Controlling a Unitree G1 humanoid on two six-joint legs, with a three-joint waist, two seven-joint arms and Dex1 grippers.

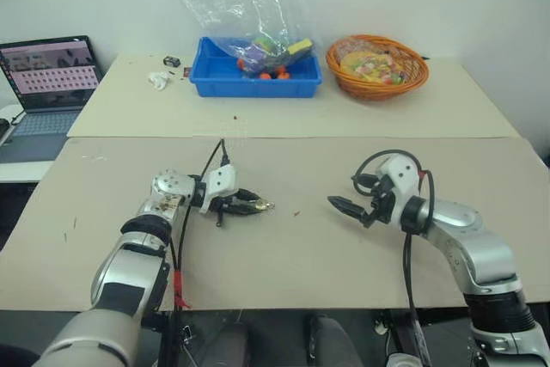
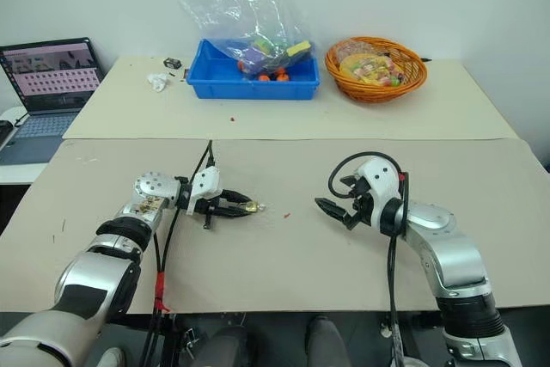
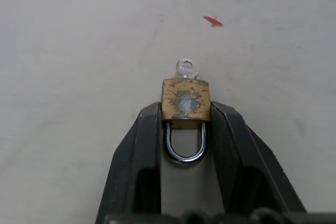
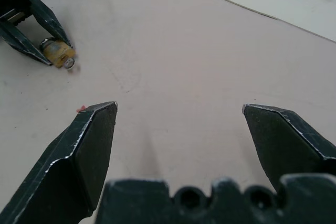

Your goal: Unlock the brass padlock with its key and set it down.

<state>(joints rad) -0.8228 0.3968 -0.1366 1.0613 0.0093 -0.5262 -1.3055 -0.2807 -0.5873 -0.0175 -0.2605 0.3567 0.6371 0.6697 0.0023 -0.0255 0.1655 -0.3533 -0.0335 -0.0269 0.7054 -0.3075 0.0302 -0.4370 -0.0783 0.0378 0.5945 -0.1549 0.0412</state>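
Tarnished boxy brass padlock [image 3: 186,102], silvery U shackle, key [image 3: 187,68] inserted; left gripper [image 3: 186,124] clamps it; right gripper [image 4: 178,116] wide, empty.

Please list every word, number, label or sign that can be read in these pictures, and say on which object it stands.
No text can be read.
Key head: faint stamped marks, too blurred to read.
Brass padlock: only tarnish stains, no lettering.
Laptop screen: rows of small marks, too small to read.
Packets in the orange basket: print too small to read.
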